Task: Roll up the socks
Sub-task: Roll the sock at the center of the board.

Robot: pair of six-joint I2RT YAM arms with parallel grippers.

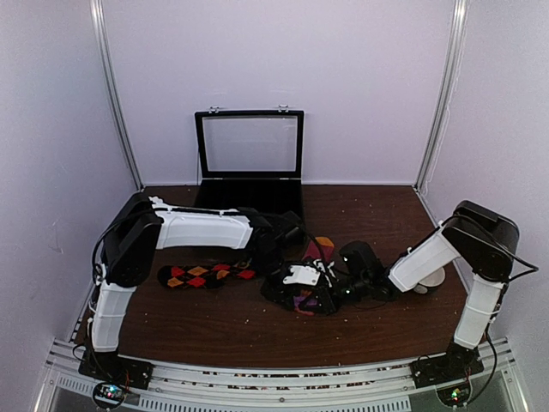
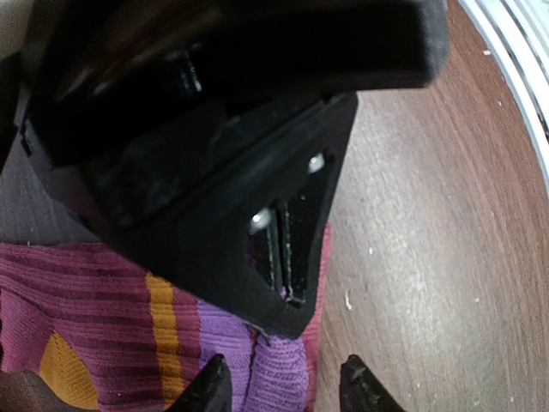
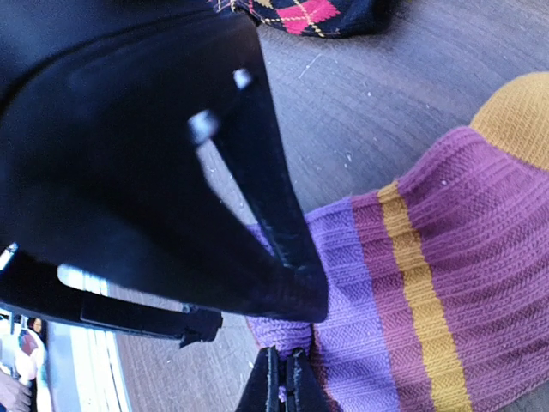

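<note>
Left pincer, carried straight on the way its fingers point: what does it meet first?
Probably the striped sock, whose purple end lies between the left pincer's open tips. Just beyond sits the right pincer, shut on that sock. Depth is unclear from the wrist view.

On the table (image 1: 257,330), the argyle sock (image 1: 210,275) lies left of the striped sock (image 1: 306,300), near it. The case (image 1: 249,163) stands open behind both, at the rear edge.
</note>
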